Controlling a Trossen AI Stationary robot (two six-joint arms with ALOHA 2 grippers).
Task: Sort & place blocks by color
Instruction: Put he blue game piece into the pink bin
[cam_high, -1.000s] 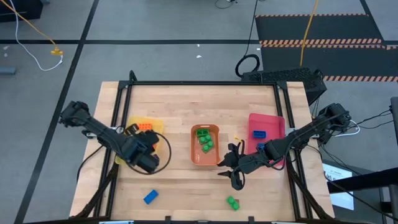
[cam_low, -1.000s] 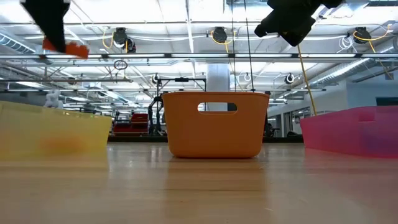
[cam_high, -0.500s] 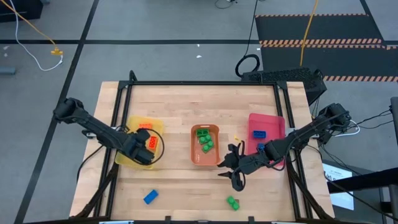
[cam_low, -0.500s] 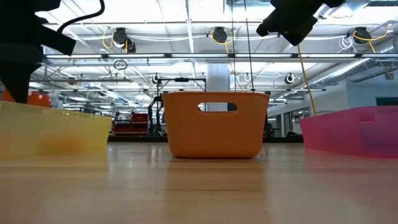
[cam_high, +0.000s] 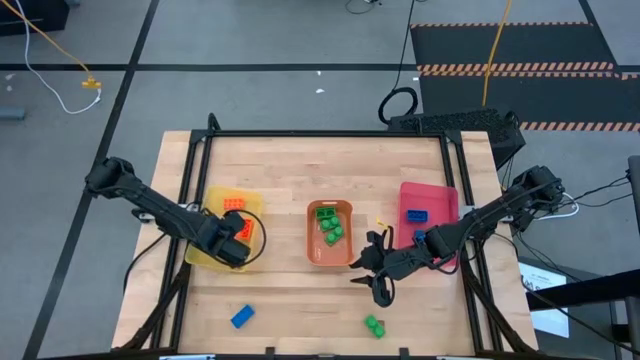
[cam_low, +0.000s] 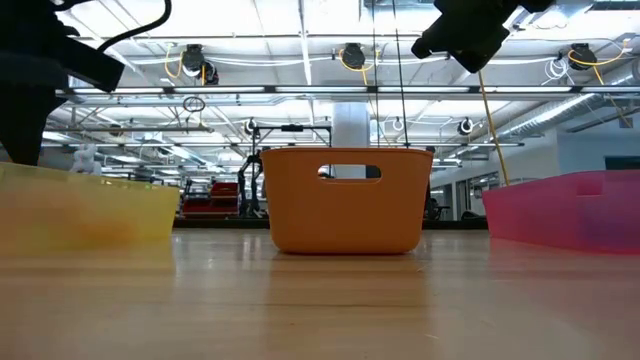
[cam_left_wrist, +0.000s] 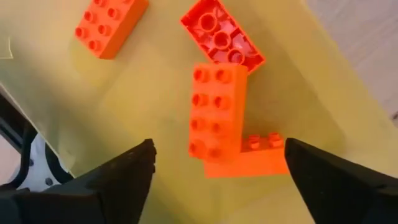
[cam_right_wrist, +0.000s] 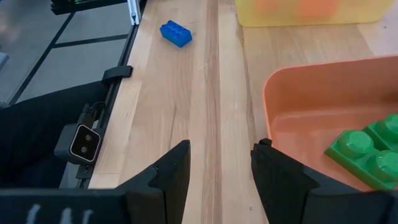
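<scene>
Left gripper, fingers spread, hangs over orange blocks in the yellow tray; right gripper parted, empty.

No text, label, brand, number or sign can be read in any of the views.
</scene>
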